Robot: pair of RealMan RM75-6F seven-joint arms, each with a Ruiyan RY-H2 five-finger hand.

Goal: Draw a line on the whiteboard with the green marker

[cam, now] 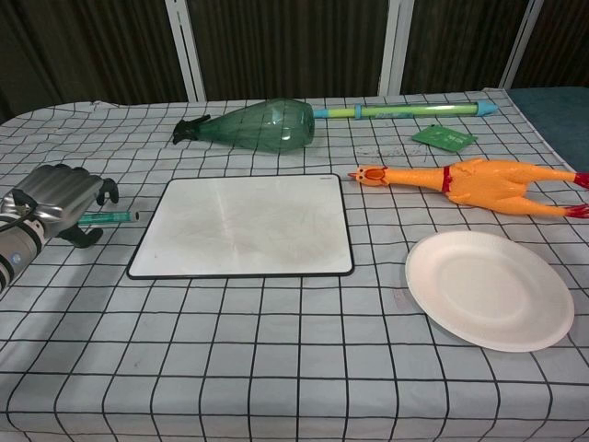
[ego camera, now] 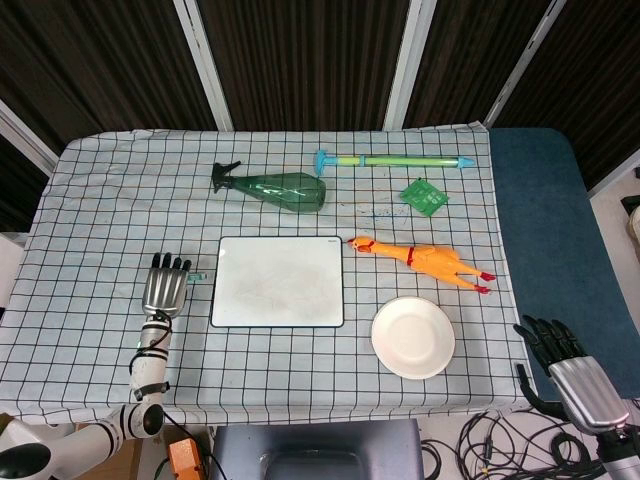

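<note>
The green marker [cam: 109, 217] lies on the checked cloth just left of the whiteboard [cam: 247, 226], pointing toward it. My left hand [cam: 57, 199] sits over the marker's left end, fingers curved above it and thumb on the near side; only the marker's right part shows. In the head view the left hand [ego camera: 165, 286] covers the marker [ego camera: 197, 275] except for its tip. The whiteboard [ego camera: 279, 281] is blank apart from faint smudges. My right hand [ego camera: 570, 368] hangs off the table's right front corner, fingers apart and holding nothing.
A white plate [ego camera: 413, 337] and a rubber chicken [ego camera: 425, 260] lie right of the board. Behind the board are a green spray bottle [ego camera: 280, 188], a long green-and-blue tube toy [ego camera: 395, 160] and a small green packet [ego camera: 424, 195].
</note>
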